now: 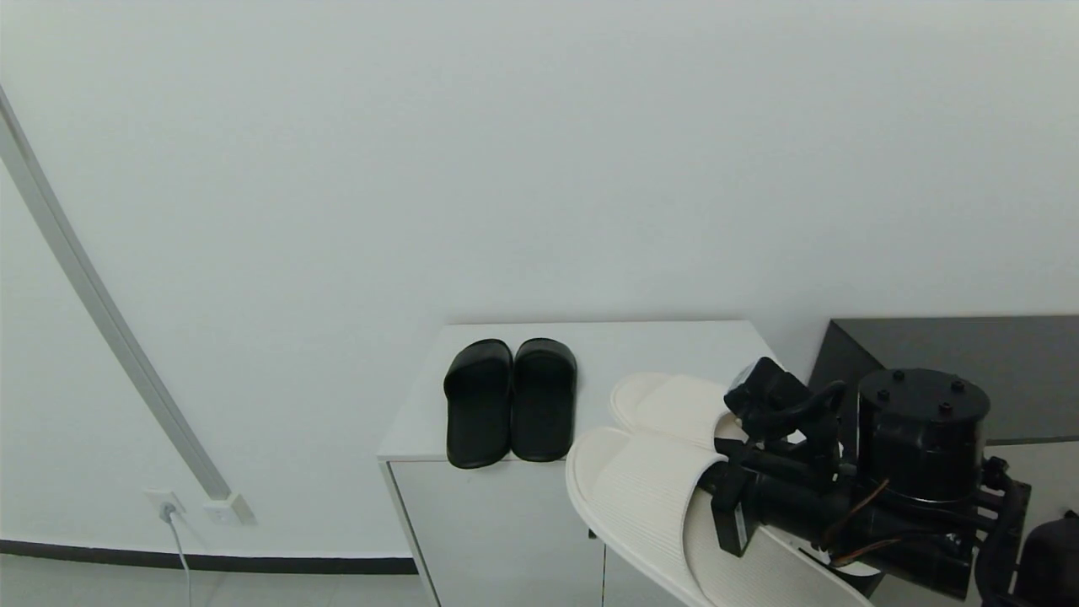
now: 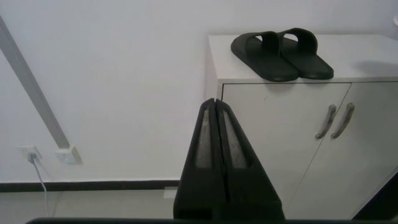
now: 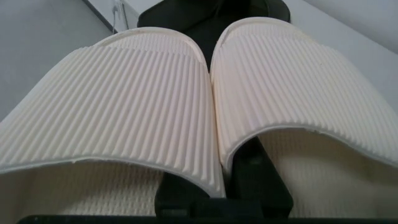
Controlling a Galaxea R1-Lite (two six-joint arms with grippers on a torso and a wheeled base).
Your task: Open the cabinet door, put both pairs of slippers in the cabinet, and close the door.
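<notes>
Keep white slippers level in right pincer, clamped on both, at cabinet front right corner, near black slippers on top; spread shut, empty left pincer; hook handle; swing closed door clear of held pair.

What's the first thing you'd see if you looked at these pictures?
The big pair of white slippers catches the eye first, held up by the right gripper at the right side of the white cabinet. Next come the black slippers, sitting side by side on top of the cabinet near its front edge. The cabinet doors are shut.
</notes>
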